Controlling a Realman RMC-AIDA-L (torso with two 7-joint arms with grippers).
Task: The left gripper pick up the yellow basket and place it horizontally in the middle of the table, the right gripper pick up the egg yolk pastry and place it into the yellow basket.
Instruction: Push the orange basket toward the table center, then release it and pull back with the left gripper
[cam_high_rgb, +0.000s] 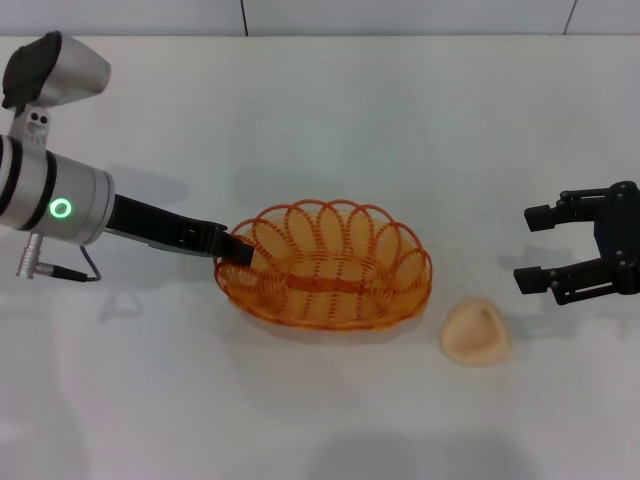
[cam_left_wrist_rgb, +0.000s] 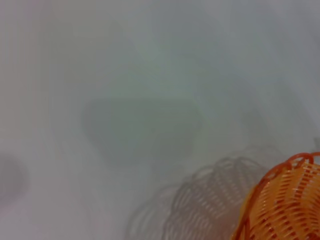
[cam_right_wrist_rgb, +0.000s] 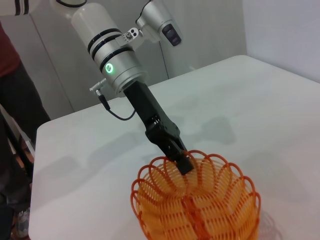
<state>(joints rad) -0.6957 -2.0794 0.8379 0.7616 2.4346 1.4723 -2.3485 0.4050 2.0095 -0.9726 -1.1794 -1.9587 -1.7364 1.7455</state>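
Left pincer (cam_high_rgb: 238, 250) pinches the orange basket's (cam_high_rgb: 325, 265) scalloped rim at frame centre-left; light, springy wire. Right pincer (cam_high_rgb: 565, 250) spread; soft egg yolk pastry (cam_high_rgb: 476, 331) needs gentle side grip.

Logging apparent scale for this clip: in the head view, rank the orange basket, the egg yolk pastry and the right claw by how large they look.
1. orange basket, clearly largest.
2. right claw, partly cut off at the edge, so its full extent is unsure.
3. egg yolk pastry, smallest.
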